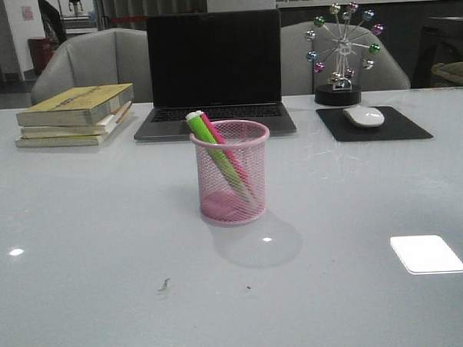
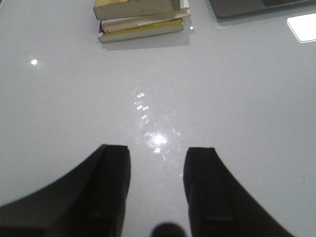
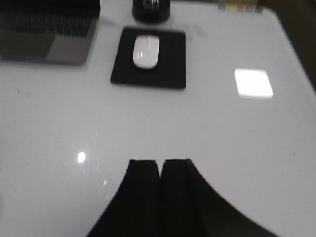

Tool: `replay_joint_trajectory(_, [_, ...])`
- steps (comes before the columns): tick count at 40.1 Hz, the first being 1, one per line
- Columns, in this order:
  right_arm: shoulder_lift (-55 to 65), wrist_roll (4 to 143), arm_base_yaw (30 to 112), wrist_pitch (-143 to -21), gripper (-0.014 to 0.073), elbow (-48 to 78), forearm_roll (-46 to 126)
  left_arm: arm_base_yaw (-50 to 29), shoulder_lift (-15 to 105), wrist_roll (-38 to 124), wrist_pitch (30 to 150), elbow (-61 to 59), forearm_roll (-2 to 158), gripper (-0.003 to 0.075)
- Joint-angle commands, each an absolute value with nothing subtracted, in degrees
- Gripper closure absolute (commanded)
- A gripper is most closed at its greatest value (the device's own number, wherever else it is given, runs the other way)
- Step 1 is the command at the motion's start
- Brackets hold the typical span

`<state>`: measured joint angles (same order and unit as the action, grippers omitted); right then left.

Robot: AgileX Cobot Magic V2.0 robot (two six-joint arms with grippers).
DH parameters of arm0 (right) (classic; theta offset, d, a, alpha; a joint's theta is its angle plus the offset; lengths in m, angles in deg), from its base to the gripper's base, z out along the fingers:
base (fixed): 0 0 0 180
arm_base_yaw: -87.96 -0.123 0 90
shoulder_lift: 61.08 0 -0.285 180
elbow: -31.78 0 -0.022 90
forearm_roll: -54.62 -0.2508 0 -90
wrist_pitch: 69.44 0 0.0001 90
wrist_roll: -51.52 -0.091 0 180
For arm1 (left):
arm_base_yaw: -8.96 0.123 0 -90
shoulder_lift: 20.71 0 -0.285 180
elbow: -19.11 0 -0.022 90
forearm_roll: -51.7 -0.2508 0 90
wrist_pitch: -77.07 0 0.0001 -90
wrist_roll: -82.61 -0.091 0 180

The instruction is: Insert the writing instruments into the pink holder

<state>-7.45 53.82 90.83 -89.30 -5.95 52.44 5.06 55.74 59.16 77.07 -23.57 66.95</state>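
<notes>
The pink holder [image 1: 231, 172], a round wire-mesh cup, stands mid-table in the front view. Two writing instruments lean inside it toward the left rim: a green highlighter [image 1: 215, 154] and a pink highlighter [image 1: 224, 151], their pale caps poking above the rim. Neither arm shows in the front view. In the left wrist view my left gripper [image 2: 156, 149] is open over bare table with nothing between its fingers. My right gripper [image 3: 161, 162] is shut, its fingers pressed together and empty, over bare table. The holder does not appear in either wrist view.
A stack of books [image 1: 77, 114] lies at the back left, also books [image 2: 140, 17] in the left wrist view. An open laptop [image 1: 214, 73] sits behind the holder. A white mouse [image 1: 363, 116] on a black pad [image 3: 150, 58] and a ferris-wheel ornament [image 1: 341, 52] stand at the back right.
</notes>
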Motion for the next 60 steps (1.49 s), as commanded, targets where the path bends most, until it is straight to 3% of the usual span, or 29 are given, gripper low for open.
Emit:
replay_joint_trajectory(1, [-13.5, 54.07, 90.08, -80.1, 0.0544, -6.34, 52.42, 4.7, 54.21, 59.22, 70.16, -22.03, 65.81, 0.038])
replay_joint_trajectory(15, [-38.6, 54.07, 87.29, -78.65, 0.0544, -26.52, 52.47, 4.7, 48.33, 59.22, 68.5, -22.03, 65.12, 0.038])
replay_joint_trajectory(29, [-52.78, 54.07, 87.29, -76.56, 0.0544, -40.16, 52.47, 4.7, 41.9, 59.22, 68.5, -22.03, 65.12, 0.038])
replay_joint_trajectory(40, [-55.05, 54.07, 87.29, -76.1, 0.0544, -46.92, 52.42, 4.7, 39.43, 59.22, 68.35, -22.03, 65.21, 0.038])
replay_joint_trajectory(60, [-55.0, 54.07, 87.29, -76.97, 0.0544, -47.24, 52.42, 4.7, 29.3, 59.22, 68.36, -22.03, 65.21, 0.0381])
